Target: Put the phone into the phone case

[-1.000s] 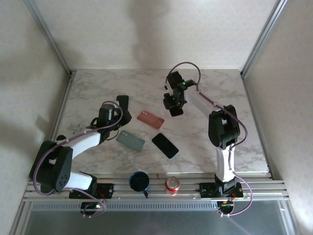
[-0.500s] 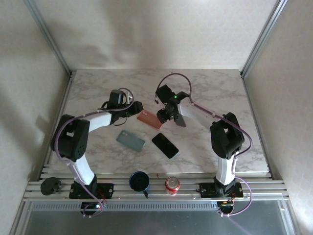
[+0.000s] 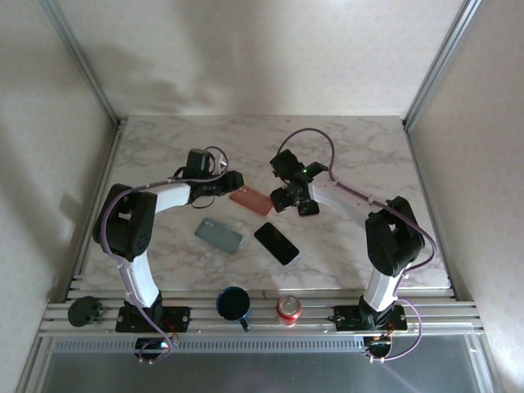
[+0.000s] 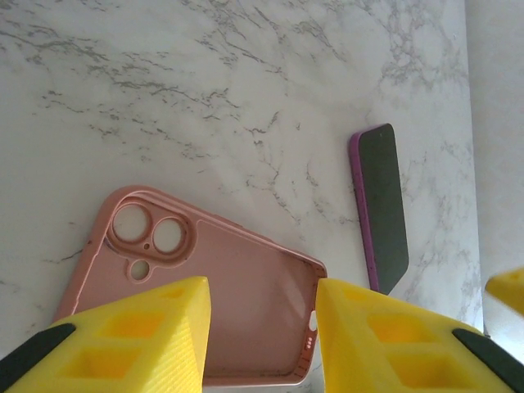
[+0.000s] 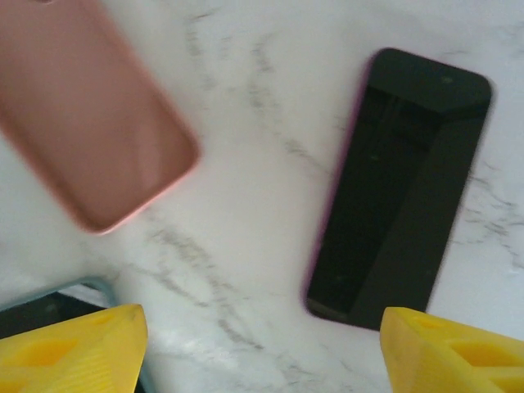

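Left gripper (image 4: 260, 340): yellow fingers (image 4: 123, 344) apart, straddling the near end of the pink soft-looking phone case (image 4: 213, 278) at lower centre of the left wrist frame, nothing clamped. Right gripper (image 5: 262, 352): jaws wide apart, empty, over the white marble tabletop (image 5: 270, 98). The black flat phone w/ purple edge (image 5: 401, 188) lies flat at right of that frame, apart from the case.

Risks, as I judge:
- Phone is thin and flat on smooth marble, so a pinch may skid it, not lift it.
- Case looks soft. If the left jaws squeeze, the walls may bow & the phone won't seat.
- Both arms crowd the centre of the top view, so they could collide.
- Grey-green slab (image 3: 219, 236), lower left of centre, could get grabbed by mistake. Phone or case, can't tell.

Views: left wrist shows the case cavity-up w/ camera cut-outs, while right wrist blurs it. Top view adds a blue mug (image 3: 233, 303) & red can (image 3: 288, 308) at the bottom edge.
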